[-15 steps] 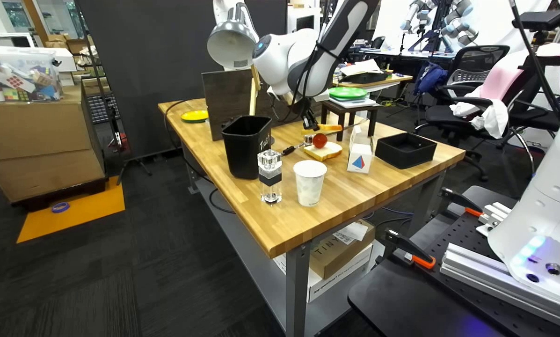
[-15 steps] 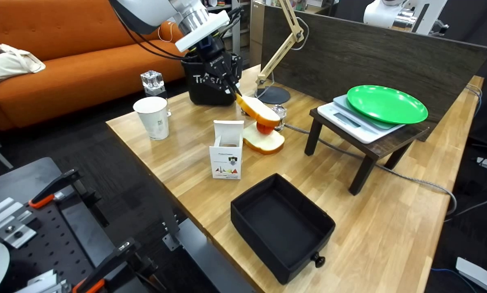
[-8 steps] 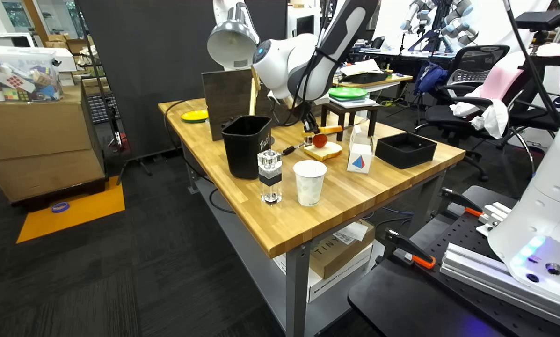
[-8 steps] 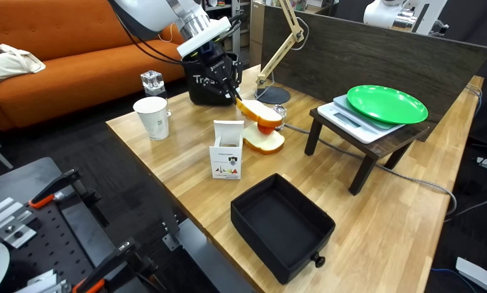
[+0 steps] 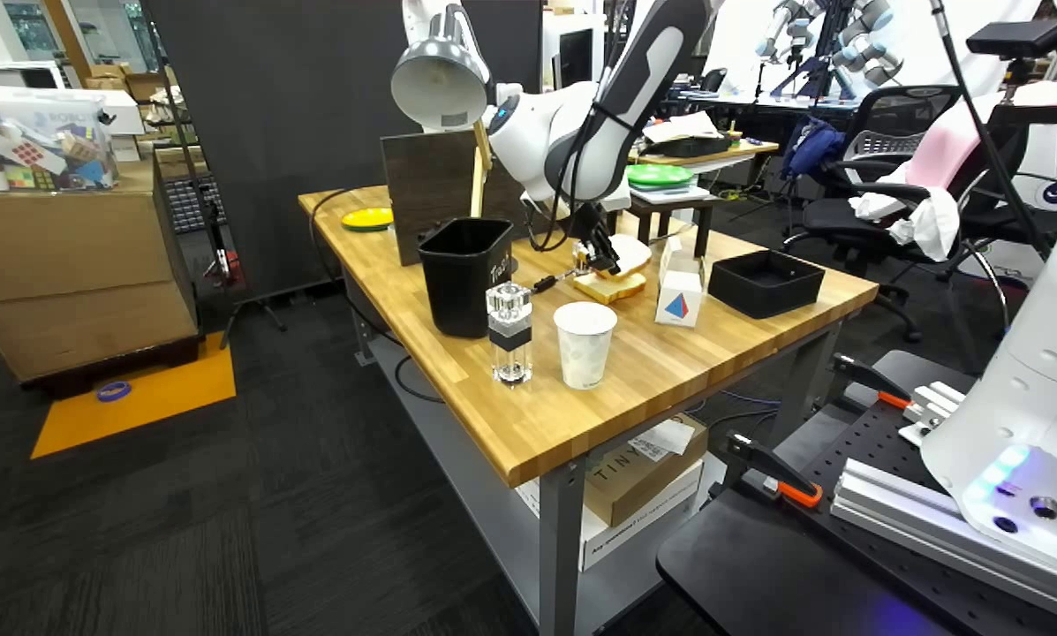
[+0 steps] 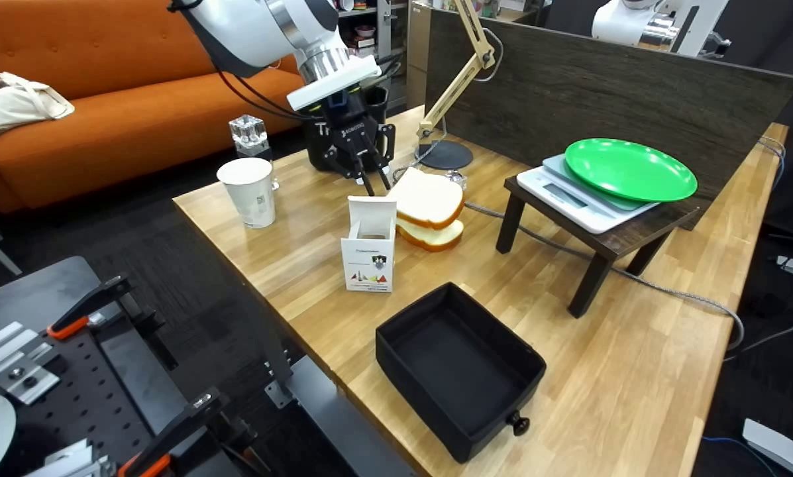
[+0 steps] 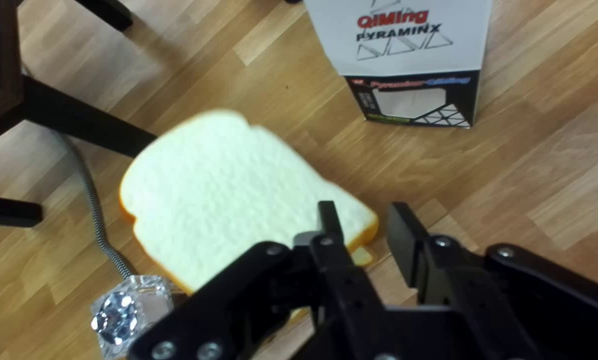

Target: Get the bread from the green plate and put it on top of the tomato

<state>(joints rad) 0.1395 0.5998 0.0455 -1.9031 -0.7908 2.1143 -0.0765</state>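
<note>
The bread (image 6: 426, 197), a pale slice with a tan crust, lies tilted above a lower bread slice (image 6: 431, 237) on the table. It also shows in an exterior view (image 5: 631, 253) and in the wrist view (image 7: 229, 195). The red tomato is hidden in all views now. My gripper (image 6: 379, 191) is open and empty beside the bread's near edge. In the wrist view its fingers (image 7: 363, 205) stand apart; one overlaps the bread's corner in the picture, and I cannot tell whether they touch. The green plate (image 6: 628, 169) sits bare on a scale on the small dark stand.
A white box (image 6: 368, 262) stands close in front of the bread. A black tray (image 6: 459, 371), white cup (image 6: 247, 192), black bin (image 5: 466, 278) and clear bottle (image 5: 510, 336) are on the table. A clear crystal piece (image 7: 129, 310) is beside the bread. The stand's legs (image 6: 512, 222) are nearby.
My gripper has opened and let go of the bread. The bread has dropped at its near side and turned, covering the tomato. The gripper has shifted slightly away from it.
</note>
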